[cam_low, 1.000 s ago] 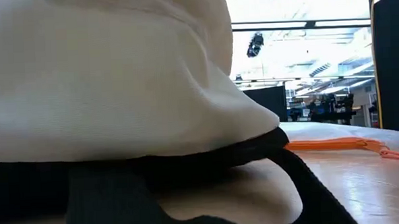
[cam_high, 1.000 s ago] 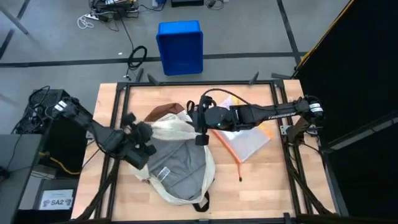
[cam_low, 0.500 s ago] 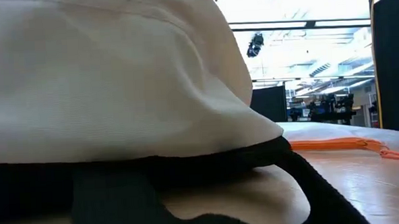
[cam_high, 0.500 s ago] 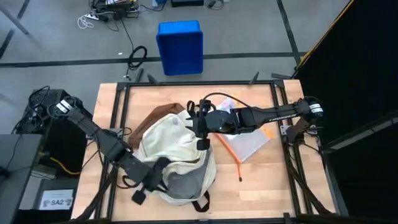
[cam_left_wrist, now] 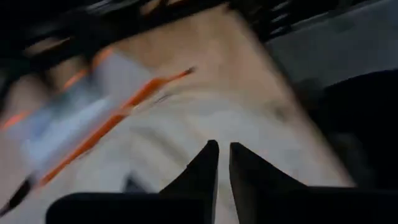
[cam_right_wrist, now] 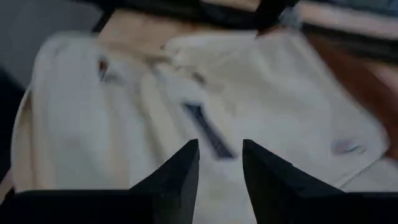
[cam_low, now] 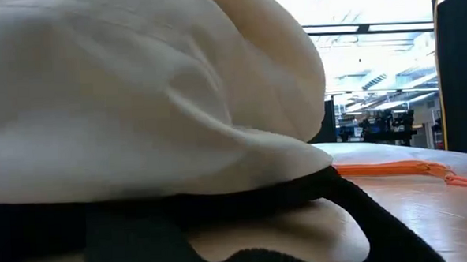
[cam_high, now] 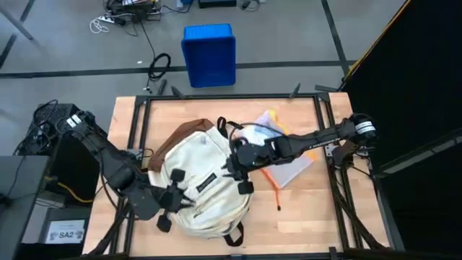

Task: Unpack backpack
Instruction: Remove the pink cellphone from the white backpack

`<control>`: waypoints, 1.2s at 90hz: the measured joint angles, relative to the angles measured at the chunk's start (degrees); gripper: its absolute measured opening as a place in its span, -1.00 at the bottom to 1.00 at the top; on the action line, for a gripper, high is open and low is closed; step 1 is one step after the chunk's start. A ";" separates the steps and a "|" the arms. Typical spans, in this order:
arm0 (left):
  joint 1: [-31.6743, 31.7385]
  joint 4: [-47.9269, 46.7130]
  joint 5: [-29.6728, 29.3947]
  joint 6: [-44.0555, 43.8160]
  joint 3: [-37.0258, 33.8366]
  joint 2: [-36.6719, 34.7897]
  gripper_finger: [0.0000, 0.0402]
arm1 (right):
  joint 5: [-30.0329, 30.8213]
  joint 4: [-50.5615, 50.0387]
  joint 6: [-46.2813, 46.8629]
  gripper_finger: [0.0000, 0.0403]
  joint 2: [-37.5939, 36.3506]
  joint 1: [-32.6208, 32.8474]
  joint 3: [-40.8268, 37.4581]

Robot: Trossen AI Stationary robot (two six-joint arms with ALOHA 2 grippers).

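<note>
The left gripper [cam_high: 173, 204] sits at the near left edge of the backpack [cam_high: 206, 188], low against the cream fabric; in the left wrist view its two dark fingers [cam_left_wrist: 208, 163] stand nearly together with only a thin slit between them, so it looks clenched, though the blur makes it hard to say whether any fabric is pinched there. The right gripper [cam_high: 240, 177] reaches in from the right arm and hangs over the right side of the backpack, just beside its front pocket; in the right wrist view its fingers [cam_right_wrist: 184, 165] are spread with a clear gap and nothing between them, so it is released, with the cream cloth and the small dark logo patch [cam_right_wrist: 208, 130] beyond. The backpack lies flat in the middle of the wooden counter [cam_high: 303, 209], front pocket up, brown base [cam_high: 189, 132] toward the far edge, a dark strap loop [cam_high: 232, 237] at the near edge. In the low view its cream bulk [cam_low: 137, 96] fills most of the frame above a dark strap [cam_low: 128, 242]. To its right, touching or just beside it, lies a clear orange-edged pouch [cam_high: 289, 165]. On the floor beyond the counter stands a blue bin [cam_high: 209, 54].
</note>
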 joint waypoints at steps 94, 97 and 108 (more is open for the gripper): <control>31.95 34.93 7.55 7.25 -36.45 0.04 -0.94 | -3.40 27.79 18.29 -0.68 0.04 8.92 -26.30; 33.92 37.83 10.44 9.78 -36.45 0.04 -0.94 | -3.40 28.19 18.28 -0.68 0.04 9.18 -26.30; 39.51 41.42 19.76 15.23 -34.67 0.04 -0.94 | -3.43 28.49 16.94 -0.70 0.04 9.36 -25.78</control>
